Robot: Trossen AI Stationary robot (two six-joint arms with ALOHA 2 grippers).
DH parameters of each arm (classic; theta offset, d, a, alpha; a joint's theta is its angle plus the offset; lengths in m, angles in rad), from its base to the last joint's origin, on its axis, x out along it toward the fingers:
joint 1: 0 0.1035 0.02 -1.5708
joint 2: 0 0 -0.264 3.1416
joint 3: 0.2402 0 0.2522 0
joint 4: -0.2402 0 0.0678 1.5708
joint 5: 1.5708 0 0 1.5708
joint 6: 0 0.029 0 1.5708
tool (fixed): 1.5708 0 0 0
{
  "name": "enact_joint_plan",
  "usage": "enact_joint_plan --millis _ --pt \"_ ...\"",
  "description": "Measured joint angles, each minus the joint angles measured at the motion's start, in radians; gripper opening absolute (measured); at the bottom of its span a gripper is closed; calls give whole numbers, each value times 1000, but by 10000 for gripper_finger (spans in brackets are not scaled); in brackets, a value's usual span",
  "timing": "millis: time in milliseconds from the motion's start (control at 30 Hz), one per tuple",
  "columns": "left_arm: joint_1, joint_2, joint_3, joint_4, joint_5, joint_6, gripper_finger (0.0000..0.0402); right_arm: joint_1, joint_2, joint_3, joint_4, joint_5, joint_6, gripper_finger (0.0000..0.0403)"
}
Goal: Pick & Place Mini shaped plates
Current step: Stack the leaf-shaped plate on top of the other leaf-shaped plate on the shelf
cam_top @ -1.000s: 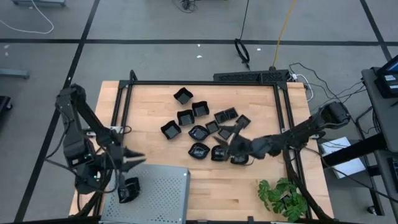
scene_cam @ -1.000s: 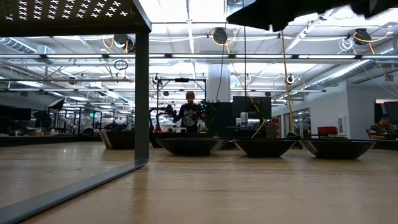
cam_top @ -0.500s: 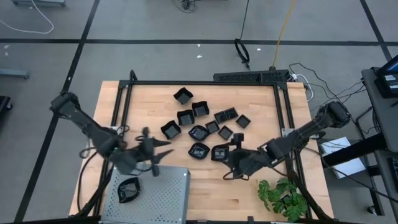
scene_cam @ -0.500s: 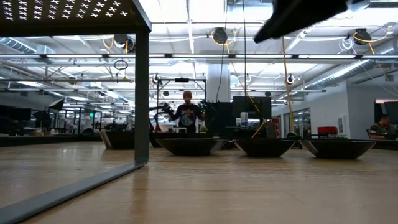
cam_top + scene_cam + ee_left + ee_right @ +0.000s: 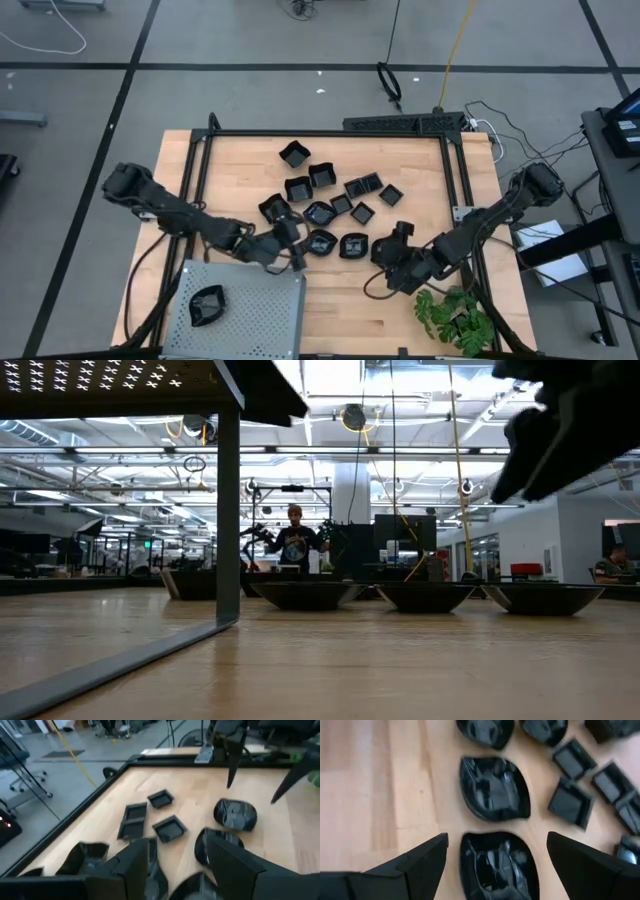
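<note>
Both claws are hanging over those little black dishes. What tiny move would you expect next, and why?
Probably the right gripper sinks a little and closes on the black dish lying between its open fingers. The dish sits on bare wood, centred in the gap. One dish already lies on the perforated tray, so another pick seems due.

Glossy black dishes on pale wood

We see small black glossy plastic-looking dishes (image 5: 494, 787) catching light on a smooth light wooden tabletop (image 5: 420, 185) with visible grain; the grey perforated metal tray (image 5: 260, 310) looks matt, and the black table frame (image 5: 330, 132) dull metal.
</note>
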Motion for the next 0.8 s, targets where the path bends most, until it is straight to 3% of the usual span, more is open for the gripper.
enact_joint_plan --millis 133,367,600,800 --pt "17 22 0 87 12 63 199 0 0 -54 43 -70 29 325" --pt "-7 -33 1 124 46 175 182 0 0 -206 320 -206 -32 324" --pt "-36 -95 1 108 83 203 171 0 0 -267 350 -198 -35 314" --pt "-40 -100 1 105 85 218 170 0 0 -273 352 -185 -47 257"
